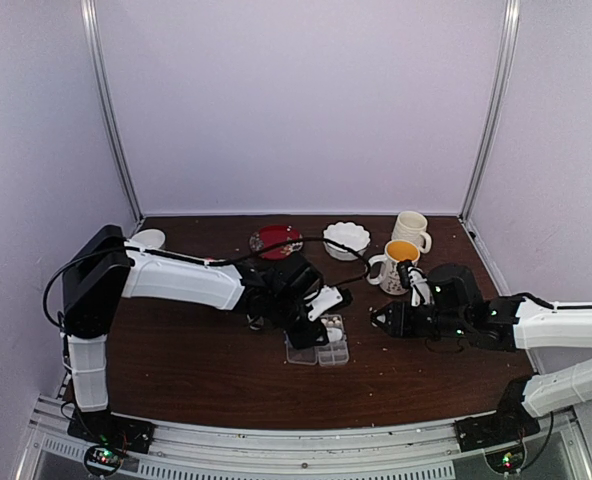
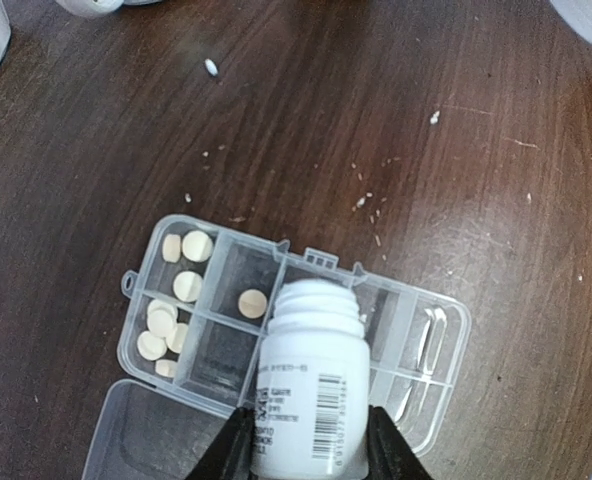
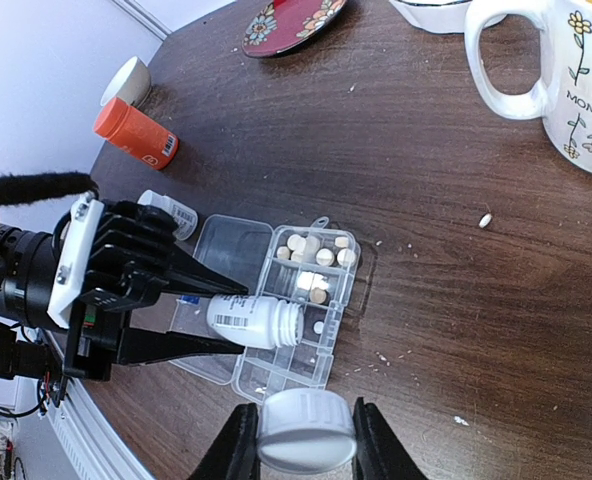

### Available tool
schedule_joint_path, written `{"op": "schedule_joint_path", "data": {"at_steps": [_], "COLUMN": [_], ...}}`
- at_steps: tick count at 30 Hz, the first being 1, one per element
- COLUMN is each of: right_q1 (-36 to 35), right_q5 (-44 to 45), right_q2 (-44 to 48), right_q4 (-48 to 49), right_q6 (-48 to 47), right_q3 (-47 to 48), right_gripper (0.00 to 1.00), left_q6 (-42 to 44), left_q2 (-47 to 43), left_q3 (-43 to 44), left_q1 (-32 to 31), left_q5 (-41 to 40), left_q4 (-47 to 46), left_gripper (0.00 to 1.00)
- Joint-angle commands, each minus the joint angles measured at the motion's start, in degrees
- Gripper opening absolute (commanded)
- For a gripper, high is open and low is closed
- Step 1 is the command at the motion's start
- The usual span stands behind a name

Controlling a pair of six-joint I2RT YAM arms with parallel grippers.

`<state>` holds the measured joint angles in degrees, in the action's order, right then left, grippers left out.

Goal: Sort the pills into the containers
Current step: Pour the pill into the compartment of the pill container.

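Observation:
The containers are the cells of a clear plastic pill box (image 2: 454, 322) lying on the dark table with its lid (image 3: 231, 245) folded open. Several round cream pills (image 2: 186, 285) fill the cells at one end, and a single one (image 2: 252, 303) lies in a cell beside them. My left gripper (image 2: 306, 445) is shut on a small white bottle (image 2: 311, 390), uncapped and tipped with its mouth over the box's middle cells. My right gripper (image 3: 301, 440) is shut on the white bottle cap (image 3: 306, 432), just right of the box (image 3: 276, 380). In the top view both grippers (image 1: 311, 325) (image 1: 381, 320) flank the box (image 1: 334, 352).
An orange bottle (image 3: 136, 133) and a small clear bottle (image 3: 171, 212) lie left of the box. Behind it are a red plate (image 3: 291, 22), a white bowl (image 1: 346, 240), a floral mug (image 3: 566, 80) and another mug (image 1: 411, 230). A loose pill (image 3: 485, 220) and crumbs dot the table.

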<state>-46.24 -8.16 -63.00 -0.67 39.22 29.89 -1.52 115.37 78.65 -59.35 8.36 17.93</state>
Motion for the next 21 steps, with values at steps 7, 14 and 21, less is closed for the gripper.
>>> {"op": "schedule_joint_path", "data": {"at_steps": [7, 14, 21], "right_q1": [0.36, 0.36, 0.36], "right_q5": [-0.37, -0.42, -0.13], "right_q2": [-0.10, -0.01, 0.04], "right_q4": [0.49, 0.45, 0.27], "right_q6": [0.16, 0.24, 0.13], "right_q3": [0.48, 0.51, 0.76], "right_gripper": [0.00, 0.00, 0.00], "left_q6": [-1.16, -0.54, -0.86], "left_q2": [-5.56, -4.69, -4.00], "left_q3": [-3.25, -3.95, -5.74], "left_q1": [-0.26, 0.04, 1.17], "left_q5": [-0.41, -0.90, 0.71], "left_q4": [-4.27, -4.27, -8.82], "left_gripper": [0.00, 0.00, 0.00]}}
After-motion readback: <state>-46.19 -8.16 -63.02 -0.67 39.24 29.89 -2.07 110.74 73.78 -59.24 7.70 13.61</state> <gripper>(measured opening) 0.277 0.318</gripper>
